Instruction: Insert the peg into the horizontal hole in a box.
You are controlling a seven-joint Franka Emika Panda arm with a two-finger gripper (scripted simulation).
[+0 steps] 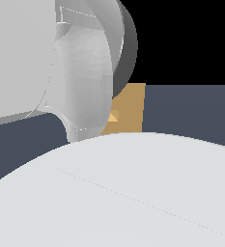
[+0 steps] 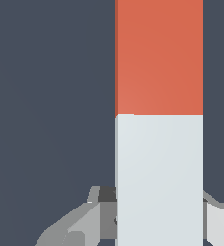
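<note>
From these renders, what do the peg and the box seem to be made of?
The peg looks like plain matte plastic or painted material: flat orange-red on one half, pale grey-white on the other, no gloss or grain. The box looks tan, like unvarnished wood or cardboard, evenly coloured with no visible texture. As simulator renders, neither material is certain.

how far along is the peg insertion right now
Done: the gripper looks closed around the peg, fingers on both sides of its white half. In hand: carrying it. Left: the box shows no peg at its hole, so alignment and insertion remain.
</note>
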